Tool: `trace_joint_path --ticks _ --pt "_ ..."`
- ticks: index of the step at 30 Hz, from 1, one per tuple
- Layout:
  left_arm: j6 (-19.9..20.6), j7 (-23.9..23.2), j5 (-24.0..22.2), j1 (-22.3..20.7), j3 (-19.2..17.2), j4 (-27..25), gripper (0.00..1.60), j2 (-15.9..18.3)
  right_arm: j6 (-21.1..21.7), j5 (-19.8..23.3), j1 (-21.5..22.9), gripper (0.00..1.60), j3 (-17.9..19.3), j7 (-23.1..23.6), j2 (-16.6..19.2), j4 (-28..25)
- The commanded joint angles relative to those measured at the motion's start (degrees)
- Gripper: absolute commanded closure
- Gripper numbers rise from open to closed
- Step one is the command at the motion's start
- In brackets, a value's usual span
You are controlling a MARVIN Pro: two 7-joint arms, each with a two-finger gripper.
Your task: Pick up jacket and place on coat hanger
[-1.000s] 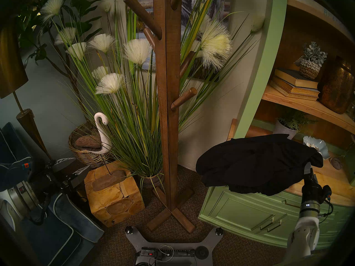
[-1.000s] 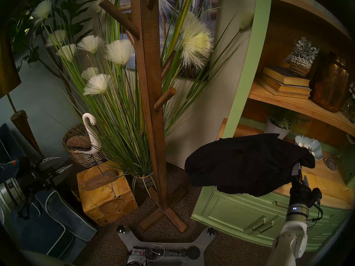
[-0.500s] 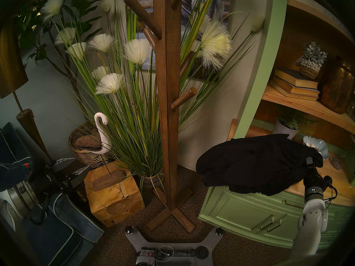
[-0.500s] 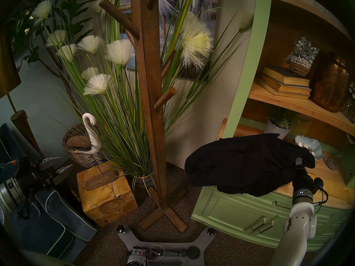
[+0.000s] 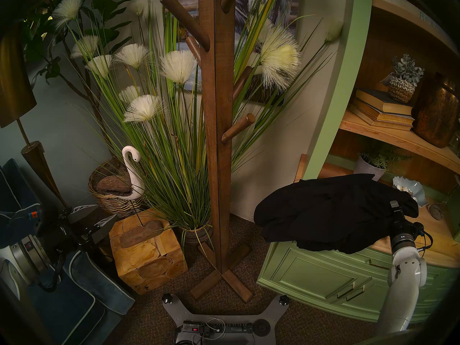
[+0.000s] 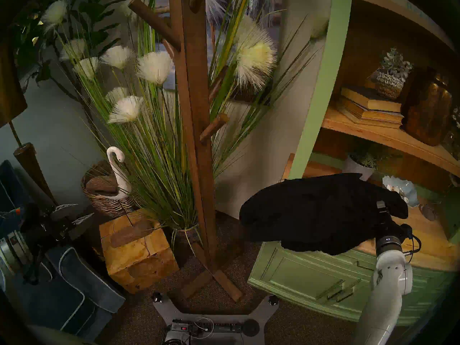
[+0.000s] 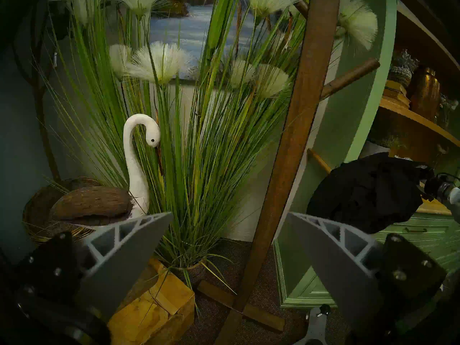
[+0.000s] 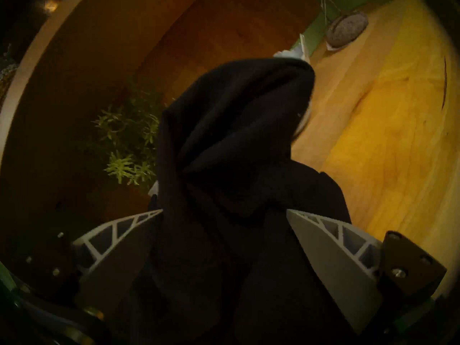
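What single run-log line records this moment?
phase: reach | right end effector: open, straddling jacket fold | jacket: heaped on green cabinet | left end effector: open, idle | coat stand: bare

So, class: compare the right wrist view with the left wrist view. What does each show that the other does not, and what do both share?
Only the right wrist view shows the right pincer, open, its fingers either side of a fold of the black jacket, with the bare wooden countertop beyond.

Only the left wrist view shows the left pincer, open and empty, the coat stand, the white swan figure and the tall grass plant.

Both show the jacket and the green shelf unit's wooden interior.
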Motion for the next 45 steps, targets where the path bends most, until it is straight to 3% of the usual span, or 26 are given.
trace_joint_path --ticks 1,15,16,18,23,26,28,31,35,45 --pt "0.02 -0.35 -0.57 -0.26 -0.03 -0.86 0.0 -0.04 0.46 0.73 4.28 0.0 -0.71 -0.27 2.9 0.0" --pt "0.03 -0.37 -0.58 -0.27 -0.04 -0.87 0.0 -0.06 3.77 3.91 6.91 0.02 -1.08 -3.27 4.4 0.57" --pt "0.04 -0.37 -0.59 -0.27 -0.05 -0.88 0.0 -0.06 3.53 3.63 6.86 0.53 -1.16 -3.22 4.42 0.58" --pt "0.04 -0.38 -0.59 -0.27 -0.05 -0.88 0.0 -0.07 4.23 4.22 6.72 1.09 -1.01 -3.32 4.44 0.6" --pt "0.05 -0.38 -0.61 -0.27 -0.06 -0.9 0.0 -0.08 5.32 5.14 6.71 1.27 -0.97 -3.37 4.58 1.76" --pt "0.05 -0.39 -0.61 -0.27 -0.06 -0.9 0.0 -0.08 5.51 5.25 6.57 1.6 -1.22 -2.24 4.73 2.43" --pt "0.04 -0.38 -0.59 -0.27 -0.05 -0.88 0.0 -0.07 3.16 3.0 4.9 1.6 -2.34 1.97 4.4 1.51" --pt "0.01 -0.35 -0.52 -0.27 -0.02 -0.84 0.0 -0.04 2.49 2.26 2.69 1.6 -3.3 2.31 3.65 -2.15" --pt "-0.04 -0.25 -0.33 -0.27 0.06 -0.68 0.0 0.04 -0.29 -2.09 -0.06 1.6 -5.96 6.63 3.97 -4.67" --pt "-0.06 -0.2 -0.12 -0.28 0.1 -0.53 0.0 0.09 -7.4 -10.61 -4.68 1.6 -8.15 13.6 4.26 -9.34"
